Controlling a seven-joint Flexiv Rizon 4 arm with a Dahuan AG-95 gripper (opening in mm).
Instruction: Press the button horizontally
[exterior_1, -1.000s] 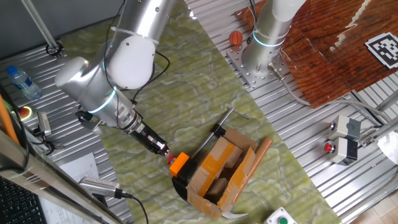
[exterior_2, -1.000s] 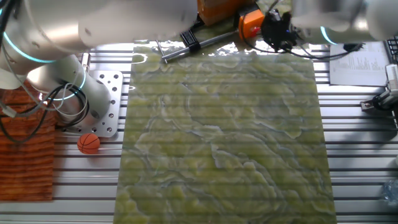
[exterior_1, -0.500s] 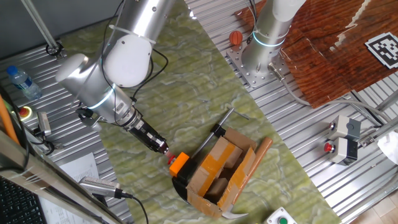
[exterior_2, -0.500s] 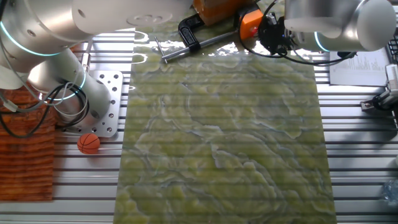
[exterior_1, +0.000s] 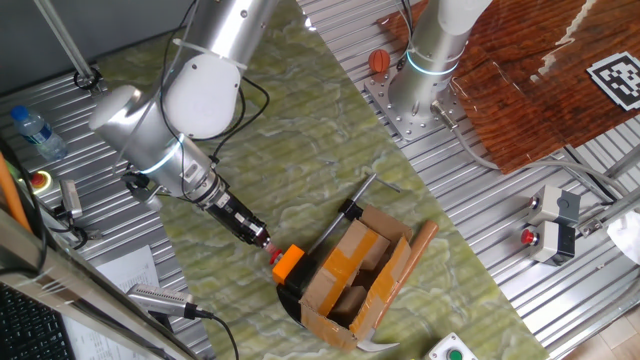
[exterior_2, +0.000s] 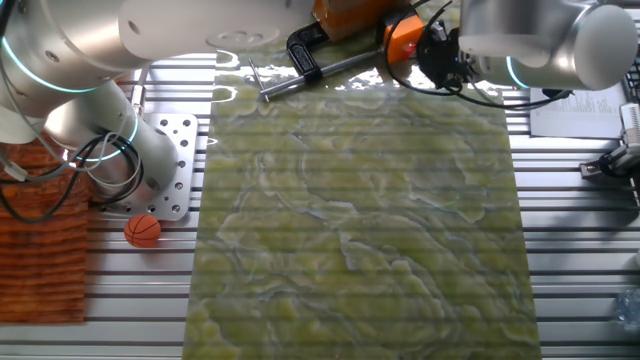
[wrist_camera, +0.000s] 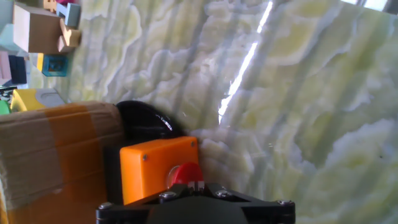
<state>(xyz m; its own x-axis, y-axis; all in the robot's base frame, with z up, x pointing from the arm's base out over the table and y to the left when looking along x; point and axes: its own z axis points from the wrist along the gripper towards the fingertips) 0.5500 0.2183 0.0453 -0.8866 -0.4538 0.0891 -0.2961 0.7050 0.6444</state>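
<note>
The small red button faces sideways on its orange cube housing, which stands against a cardboard box on the green mat. In the hand view the button sits on the housing just ahead of my gripper. The fingertips lie together with no gap, level with the button and right at its face; I cannot tell whether they touch it. My gripper points down-right at the button. In the other fixed view my gripper is just right of the housing.
A black clamp with a metal bar lies by the box, and shows in the other fixed view. A second arm's base, an orange ball, a grey box with a red button and a green button stand off the mat.
The arm's upper links have shifted slightly. The gripper tip stays almost where it was, right at the red button.
</note>
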